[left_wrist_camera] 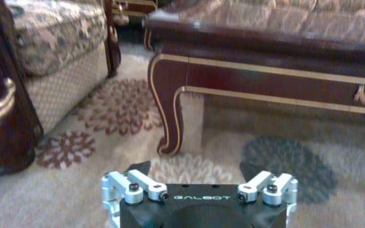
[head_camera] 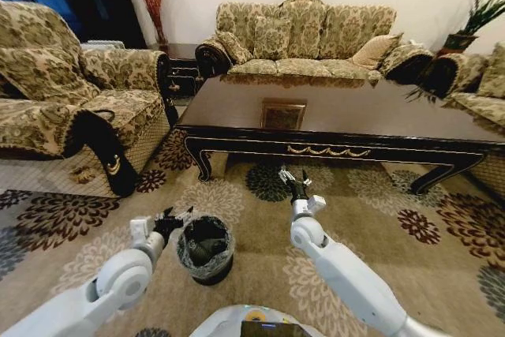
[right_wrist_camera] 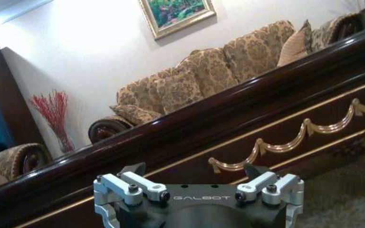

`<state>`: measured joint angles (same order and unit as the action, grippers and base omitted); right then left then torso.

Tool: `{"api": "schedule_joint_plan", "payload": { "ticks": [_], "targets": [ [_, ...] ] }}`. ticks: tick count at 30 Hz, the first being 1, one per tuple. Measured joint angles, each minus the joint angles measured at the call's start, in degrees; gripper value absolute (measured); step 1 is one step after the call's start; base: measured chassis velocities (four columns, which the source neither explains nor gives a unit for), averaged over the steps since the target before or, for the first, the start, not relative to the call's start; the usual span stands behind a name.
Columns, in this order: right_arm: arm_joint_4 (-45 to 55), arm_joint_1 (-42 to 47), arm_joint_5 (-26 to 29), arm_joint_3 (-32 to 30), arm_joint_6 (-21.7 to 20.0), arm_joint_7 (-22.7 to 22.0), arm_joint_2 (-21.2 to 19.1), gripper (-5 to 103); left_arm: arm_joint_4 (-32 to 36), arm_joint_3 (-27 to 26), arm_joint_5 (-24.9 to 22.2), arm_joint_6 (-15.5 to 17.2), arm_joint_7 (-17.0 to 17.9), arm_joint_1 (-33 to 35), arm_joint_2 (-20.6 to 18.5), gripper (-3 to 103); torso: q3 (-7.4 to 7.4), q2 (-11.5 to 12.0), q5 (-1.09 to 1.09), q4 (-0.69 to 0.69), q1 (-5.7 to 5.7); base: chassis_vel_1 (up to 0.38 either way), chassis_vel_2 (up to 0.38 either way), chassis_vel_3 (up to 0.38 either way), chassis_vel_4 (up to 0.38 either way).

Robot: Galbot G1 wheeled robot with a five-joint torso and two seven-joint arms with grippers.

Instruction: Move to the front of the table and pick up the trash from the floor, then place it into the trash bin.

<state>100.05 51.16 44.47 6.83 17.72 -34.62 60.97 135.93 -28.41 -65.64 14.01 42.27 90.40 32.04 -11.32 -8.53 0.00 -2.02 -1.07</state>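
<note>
Head view shows both our claws, left claw (head_camera: 172, 218) and right claw (head_camera: 294, 183), spread apart and empty, while trash inside the trash bin (head_camera: 206, 249) looks light and crushable.

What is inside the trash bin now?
The trash bin holds a clear plastic liner folded over its rim, with something dark lying inside. What that is cannot be told, and the bottom is hidden. The left gripper is beside the rim.

Black lined trash bin (head_camera: 206, 249) stands before glossy dark table (head_camera: 339, 116).
</note>
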Motion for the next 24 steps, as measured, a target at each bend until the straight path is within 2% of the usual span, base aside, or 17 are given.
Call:
{"api": "schedule_joint_plan", "payload": {
  "ticks": [2, 7, 9, 15, 24],
  "targets": [
    [0.1, 0.9, -0.5, -1.2, 0.0, 0.1, -0.3, 100, -0.1, -1.7, -1.0, 0.0, -0.3, -1.8, 1.0, 99, 0.0, 0.0, -0.01, 0.0, 0.0, 0.066, -0.066, -0.056, 0.047],
    [0.1, 2.5, -0.9, -2.9, 0.0, 0.2, -0.5, 100, -1.1, -4.4, -1.0, -0.3, -2.7, -3.7, 3.0, 100, -0.01, 0.0, 0.0, 0.02, -0.01, 0.095, -0.118, -0.125, 0.111],
    [0.3, 3.5, -1.6, -3.9, 0.1, 0.4, -1.5, 100, -1.3, -7.3, -0.6, -0.2, -4.1, -3.9, 4.7, 100, -0.01, 0.0, 0.0, 0.01, -0.01, 0.165, -0.172, -0.205, 0.196],
    [2.5, 6.6, -2.9, -5.4, 0.1, 0.5, -3.4, 100, 0.1, -11.6, 1.1, 0.2, -5.1, -1.3, 6.9, 100, 0.0, 0.0, 0.01, -0.01, 0.0, 0.242, -0.232, -0.25, 0.27],
    [4.7, 11.3, -5.5, -7.9, 0.3, 0.8, -3.5, 100, 1.9, -12.9, 2.2, 0.3, -5.7, 0.8, 8.8, 100, 0.0, 0.0, 0.0, 0.01, 0.01, 0.326, -0.331, -0.32, 0.319]
  ]
}}
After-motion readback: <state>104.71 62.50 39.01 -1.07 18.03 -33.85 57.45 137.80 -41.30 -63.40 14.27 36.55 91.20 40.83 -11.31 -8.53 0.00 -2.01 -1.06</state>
